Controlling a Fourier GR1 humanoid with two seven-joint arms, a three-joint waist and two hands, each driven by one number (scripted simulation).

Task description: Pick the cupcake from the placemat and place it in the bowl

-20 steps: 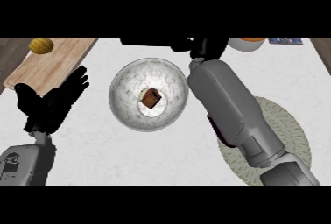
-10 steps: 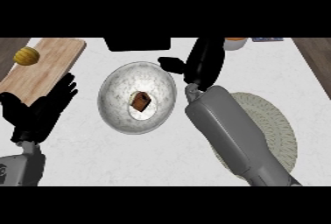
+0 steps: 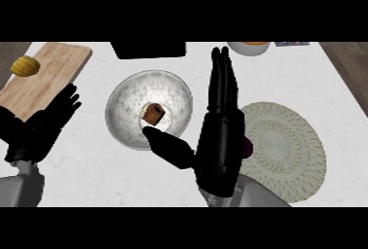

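Right hand [image 3: 219,141] fingers straight, thumb out sideways; left hand [image 3: 43,124] open, resting at left

A single head view looks steeply down, fairly close, on the counter [image 3: 302,73], taking in bowl [image 3: 129,102], placemat [image 3: 284,146] and both hands rising from its lower edge.

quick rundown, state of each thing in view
cupcake: tilted inside the bowl, not held
bowl: upright on the counter, holding the cupcake
placemat: flat, a dark purple object partly visible at its left edge
right hand: open, fingers straight, between bowl and placemat
left hand: open, resting beside the cutting board
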